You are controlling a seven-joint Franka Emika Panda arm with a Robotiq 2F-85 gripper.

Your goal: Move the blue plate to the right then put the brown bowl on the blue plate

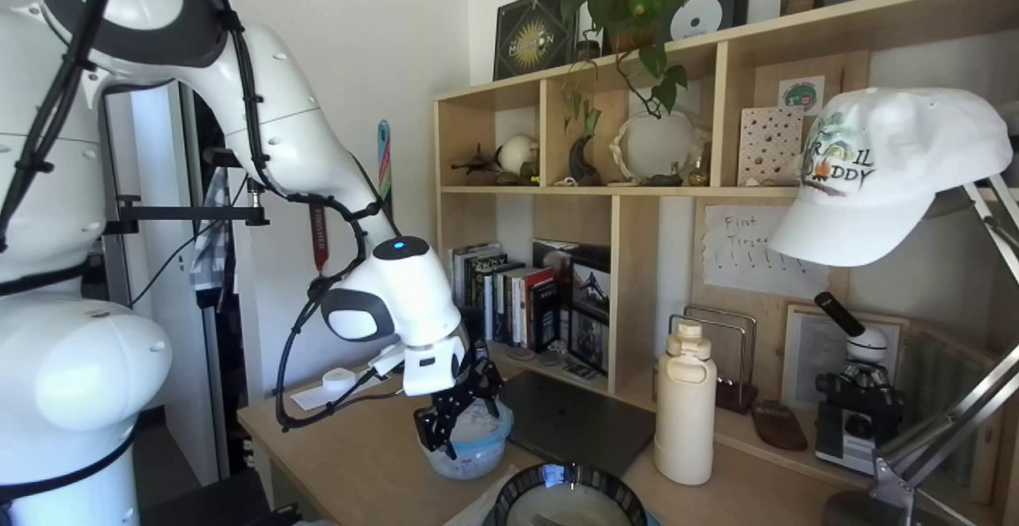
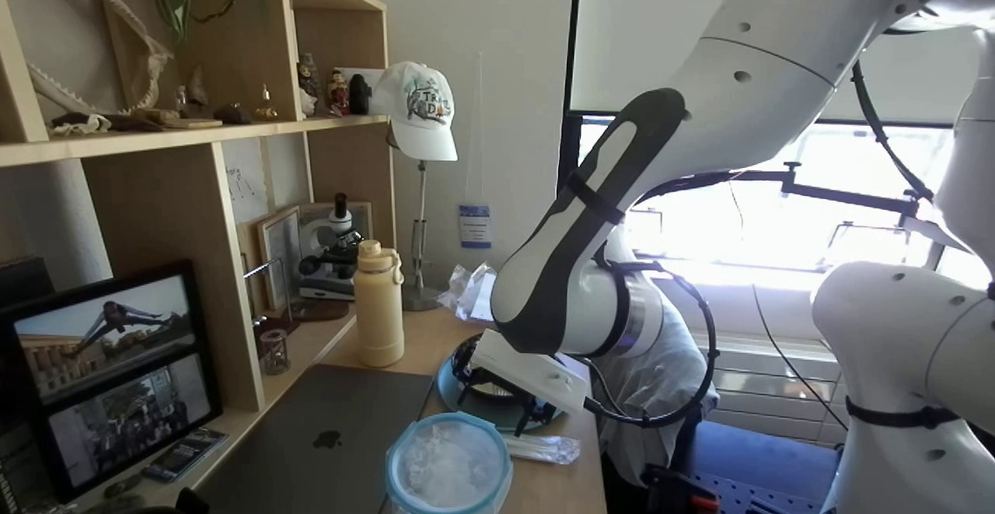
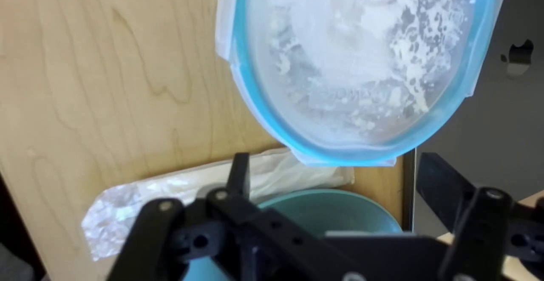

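Looking across a pale wooden shelf unit [image 1: 637, 295], then down to a wooden desk [image 1: 366, 462] in front. Can see a white Panda arm [image 1: 294, 128] reaching in over the desk, angled downward. Farther along the desk, can make out a lamp [image 2: 420, 253] topped with a white baseball cap [image 1: 892, 176]. Next in size, can see a dark MacBook [image 2: 350, 405] lying closed, a black-and-white microscope [image 1: 860, 399] at the foot of the shelf unit, and a cream water bottle [image 1: 685, 422] standing upright.

Can find the blue plate [image 2: 490, 414] flat on the desk near the water bottle, and the brown bowl [image 1: 593, 480] resting upright on the plate, partly hidden in both exterior views. Just beside the MacBook, can see a round translucent container [image 2: 449, 463] with a blue-edged lid on top.

Can read the gripper [image 3: 333, 172] from the wrist view: hanging above the desk near the container and plate, with jaws spread wide apart, clear of the brown bowl. Last, can pick out a crinkled clear plastic packet [image 3: 170, 187] lying between the container and the blue plate.
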